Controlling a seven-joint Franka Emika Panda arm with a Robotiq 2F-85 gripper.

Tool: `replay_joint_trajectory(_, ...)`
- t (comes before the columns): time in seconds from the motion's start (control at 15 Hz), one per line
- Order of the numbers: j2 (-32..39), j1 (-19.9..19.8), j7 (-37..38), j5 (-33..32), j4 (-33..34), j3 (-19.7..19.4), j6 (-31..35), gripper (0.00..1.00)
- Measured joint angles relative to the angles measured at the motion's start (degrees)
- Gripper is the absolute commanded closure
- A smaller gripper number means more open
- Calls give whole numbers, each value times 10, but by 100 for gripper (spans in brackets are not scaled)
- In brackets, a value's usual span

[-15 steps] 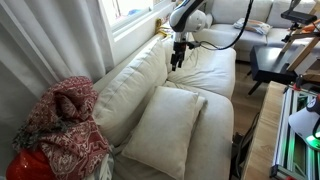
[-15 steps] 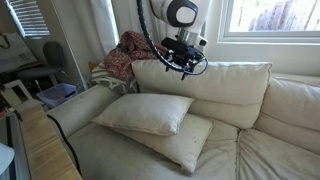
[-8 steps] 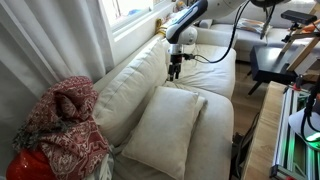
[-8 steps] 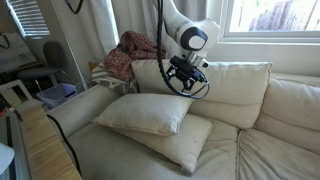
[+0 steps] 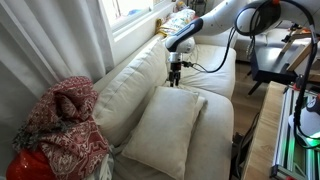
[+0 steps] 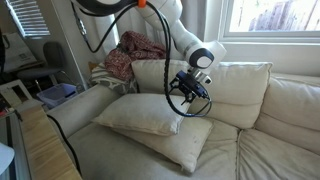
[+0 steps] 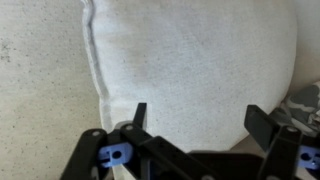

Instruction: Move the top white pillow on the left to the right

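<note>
While our gripper (image 5: 175,82) hangs with its fingers spread wide and nothing between them, the top white pillow (image 5: 165,125) lies just beneath it, its near edge under the fingertips, resting on the flatter twin pillow (image 6: 190,146). We judge it light, soft and yielding, so a shallow pinch may slip. We would take the plump edge nearest the gripper, bunching cover and filling together, and expect sagging once lifted.

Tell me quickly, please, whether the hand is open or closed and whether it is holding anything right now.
Hand: open, holding nothing, poised over the edge of the top pillow.
</note>
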Motion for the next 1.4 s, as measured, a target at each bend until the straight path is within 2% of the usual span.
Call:
replay_joint_trajectory(0.33,93,0,23,0,124,-5,-39,0)
replay_joint_trajectory(0.4,100,0,29,0,131,-5,-37,0)
replay_joint_trajectory(1.2,97,-1,73,-9,118,-11,40,0)
replay_joint_trajectory(1.27,97,-1,73,-10,114,-11,40,11)
replay_joint_trajectory(1.33,97,0,72,-10,110,-9,40,26)
replay_joint_trajectory(1.4,97,0,70,-11,106,-6,40,32)
